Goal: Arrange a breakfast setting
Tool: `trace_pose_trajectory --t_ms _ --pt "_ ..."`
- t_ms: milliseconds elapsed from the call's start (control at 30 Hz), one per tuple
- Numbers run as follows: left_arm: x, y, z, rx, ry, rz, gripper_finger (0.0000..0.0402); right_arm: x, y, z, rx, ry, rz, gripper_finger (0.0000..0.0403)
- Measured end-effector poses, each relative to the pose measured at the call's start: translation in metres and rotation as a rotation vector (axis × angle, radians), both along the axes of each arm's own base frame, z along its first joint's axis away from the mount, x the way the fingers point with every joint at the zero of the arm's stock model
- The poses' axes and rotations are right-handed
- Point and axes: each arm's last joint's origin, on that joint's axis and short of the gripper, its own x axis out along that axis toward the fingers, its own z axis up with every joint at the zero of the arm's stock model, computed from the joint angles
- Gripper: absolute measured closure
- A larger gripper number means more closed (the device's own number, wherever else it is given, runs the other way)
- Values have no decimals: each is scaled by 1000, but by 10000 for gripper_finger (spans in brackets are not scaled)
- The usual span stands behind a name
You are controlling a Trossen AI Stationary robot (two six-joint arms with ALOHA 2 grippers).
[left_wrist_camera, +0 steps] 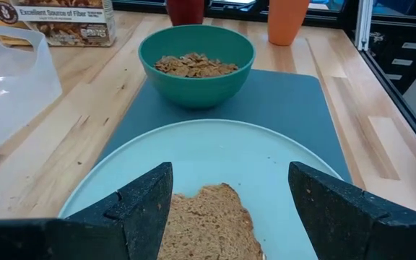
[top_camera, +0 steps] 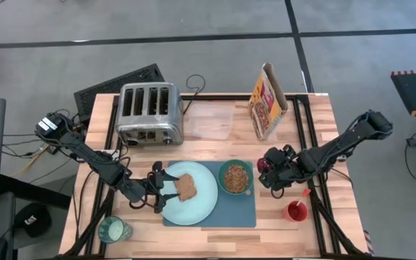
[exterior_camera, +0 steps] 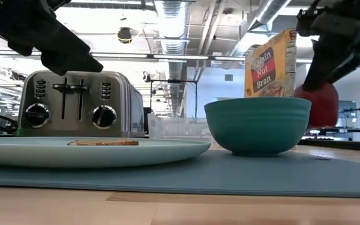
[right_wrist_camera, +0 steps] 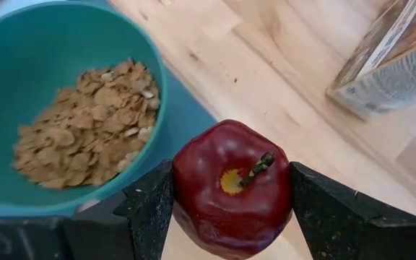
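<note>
A brown toast slice (top_camera: 186, 187) lies flat on the pale mint plate (top_camera: 204, 202), which sits on the slate-blue mat (top_camera: 226, 213). The green bowl (top_camera: 235, 178), with cereal in it, stands on the mat right of the plate. My left gripper (left_wrist_camera: 230, 209) is open just over the plate, one finger on either side of the toast (left_wrist_camera: 208, 227). My right gripper (right_wrist_camera: 231, 209) is right of the bowl, shut on a dark red apple (top_camera: 264, 163). The spoon stands in the small red cup. My right gripper pinches the apple's two opposite sides (right_wrist_camera: 183, 191) between its two fingers, stem end (right_wrist_camera: 260, 166) facing the wrist. The fingers slant down from the table's right side. The apple (exterior_camera: 320, 105) is lifted clear of the table, beside the bowl's rim.
A chrome toaster (top_camera: 149, 112) stands at the far left, with a clear plastic tub (top_camera: 211, 124) and a cereal box (top_camera: 268, 101) to its right. A small red cup (top_camera: 296, 211) stands near the right edge. A glass (top_camera: 114, 230) stands at the near left corner.
</note>
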Motion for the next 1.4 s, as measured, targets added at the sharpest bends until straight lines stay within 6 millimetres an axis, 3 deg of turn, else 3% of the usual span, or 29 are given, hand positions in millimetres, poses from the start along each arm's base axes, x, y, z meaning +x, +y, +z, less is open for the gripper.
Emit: trace_pose_trajectory --t_ms 600,1400 --pt "0 0 0 4 -3 5 141 -6 -4 -46 -55 -46 32 127" --pt "0 1 0 8 -10 24 141 -4 -3 -46 -55 -66 46 127"
